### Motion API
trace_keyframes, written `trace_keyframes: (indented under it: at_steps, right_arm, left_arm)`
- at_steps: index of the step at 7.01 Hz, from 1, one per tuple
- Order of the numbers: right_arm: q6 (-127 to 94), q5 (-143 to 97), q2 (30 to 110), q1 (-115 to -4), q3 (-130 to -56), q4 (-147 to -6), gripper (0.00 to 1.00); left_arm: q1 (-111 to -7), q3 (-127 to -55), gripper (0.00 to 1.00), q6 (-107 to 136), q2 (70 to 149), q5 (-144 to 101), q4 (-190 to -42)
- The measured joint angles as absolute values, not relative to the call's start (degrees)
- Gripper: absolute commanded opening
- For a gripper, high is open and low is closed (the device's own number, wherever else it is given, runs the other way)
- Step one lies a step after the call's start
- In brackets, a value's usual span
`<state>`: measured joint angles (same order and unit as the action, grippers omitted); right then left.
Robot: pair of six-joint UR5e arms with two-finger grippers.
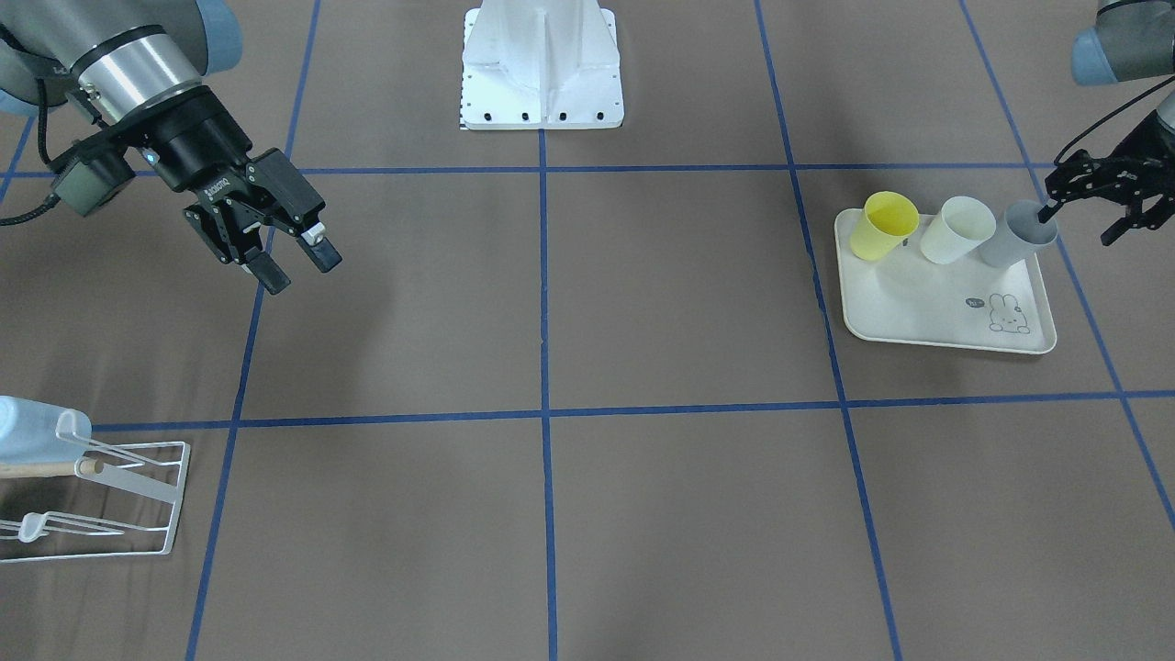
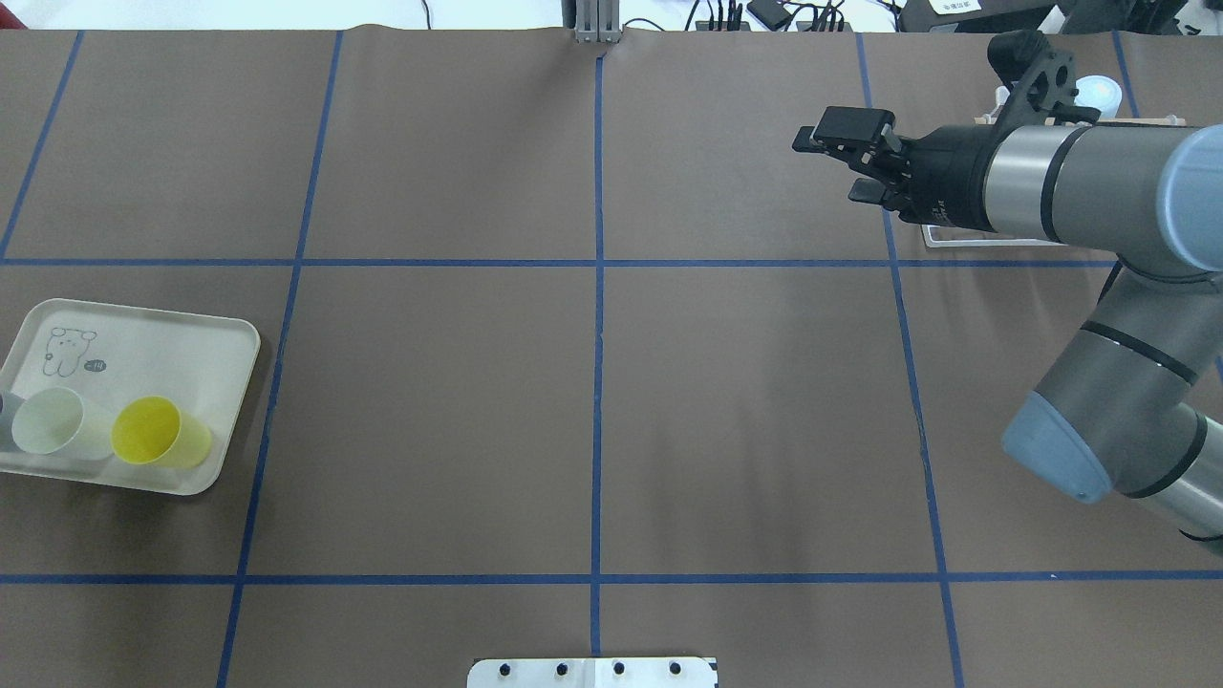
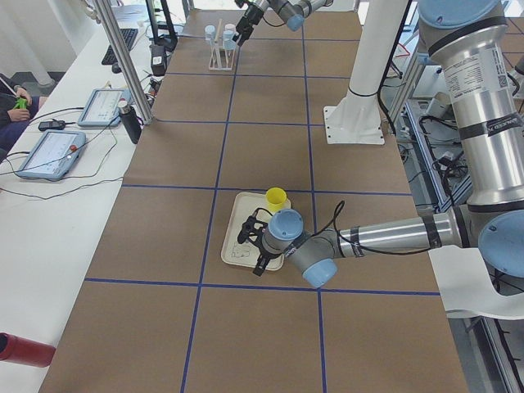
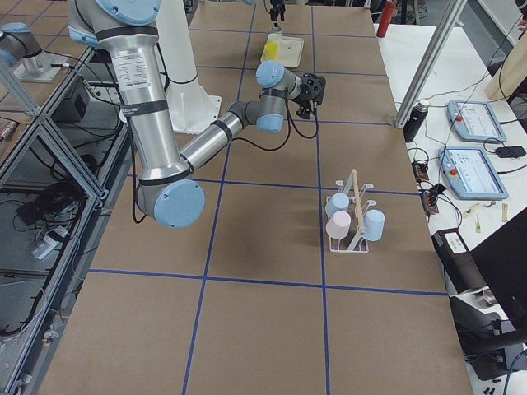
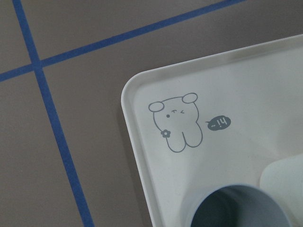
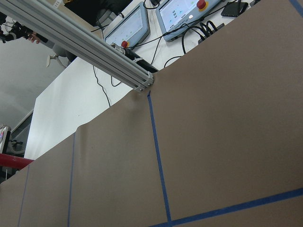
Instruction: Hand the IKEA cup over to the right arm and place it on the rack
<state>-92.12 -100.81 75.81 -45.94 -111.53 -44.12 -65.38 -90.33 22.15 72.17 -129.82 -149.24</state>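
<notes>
Aimed at the grey cup (image 1: 1014, 237), upright on the tray (image 1: 927, 312) at the end of a row, just beside a white cup (image 1: 955, 229) and a yellow cup (image 1: 883, 225). Looks like thin, smooth plastic: probably light, fairly stiff, slippery on the outside, prone to flex or pop free under a hard squeeze. Best to pinch the wall just under the rim, one finger inside and one outside, leaving the lower body free for the handover. Left tool (image 1: 1081, 226) spread open at that rim, one finger dipping at the mouth, nothing clamped yet. Right tool (image 1: 301, 266) released and empty above the bare tabletop, well apart from the tray. Rack (image 1: 128, 477) far across, already carrying a pale blue cup (image 1: 37, 430).
</notes>
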Motion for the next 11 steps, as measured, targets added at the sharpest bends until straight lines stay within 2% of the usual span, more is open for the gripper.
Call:
trace_keyframes:
  at_steps: [1,2,4,8,11]
  right_arm:
    - [-92.11,-100.81,75.84,-45.95,-111.53,-44.12,1.0]
    - [-92.11,-100.81,75.83,-45.96,-111.53,-44.12,1.0]
    - [-92.03,-100.81,75.78,-45.96,-111.53,-44.12,1.0]
    - [-92.02,-100.89,75.76,-45.97,-111.75,-44.12,1.0]
    - [-92.22,-100.86,75.74,-45.85,-111.6,-43.06,1.0]
  left_arm:
    - [-64.76,-90.18,0.57,22.15,72.18,-129.82,-149.24]
    - [-64.39,-89.88,0.35,22.15,72.26,-129.81,-149.24]
    - [-64.16,-88.89,0.02,22.17,72.73,-129.83,-149.24]
    - [-64.58,-89.23,0.0,22.28,72.77,-130.42,-149.22]
    - [-72.19,-90.37,0.0,22.66,76.49,-130.36,-144.39]
